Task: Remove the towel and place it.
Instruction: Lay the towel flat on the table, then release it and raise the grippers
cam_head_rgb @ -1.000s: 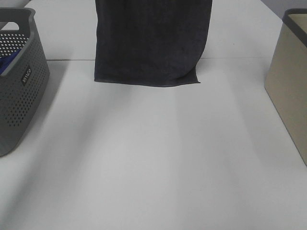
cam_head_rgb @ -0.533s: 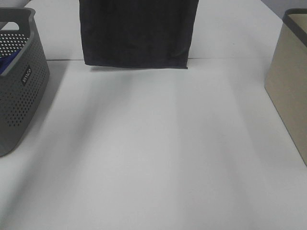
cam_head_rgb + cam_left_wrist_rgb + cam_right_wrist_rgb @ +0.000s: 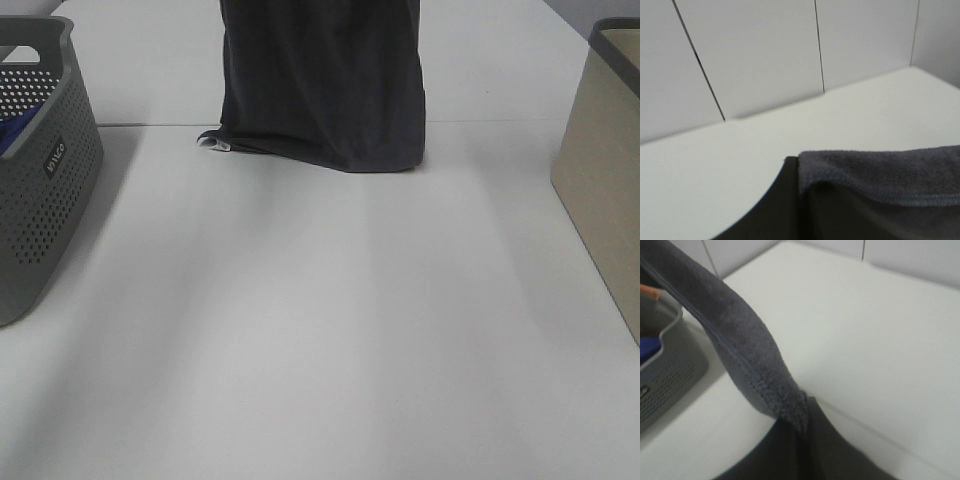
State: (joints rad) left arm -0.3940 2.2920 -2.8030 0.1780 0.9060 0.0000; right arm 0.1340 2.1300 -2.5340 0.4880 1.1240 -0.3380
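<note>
A dark grey towel hangs down from above the top edge of the exterior view. Its lower edge rests bunched on the white table at the far middle, with a small white label at its left corner. Neither gripper shows in the exterior view. In the left wrist view the left gripper is a dark shape with the towel's hem pinched at it. In the right wrist view the right gripper pinches the towel's edge, which stretches away taut.
A grey perforated basket stands at the left edge with something blue inside; it also shows in the right wrist view. A beige bin stands at the right edge. A seam crosses the table behind the towel.
The towel hung flat and wide with its bottom edge straight. It has come down and drawn narrower, and its bottom edge now rests crumpled on the table.
</note>
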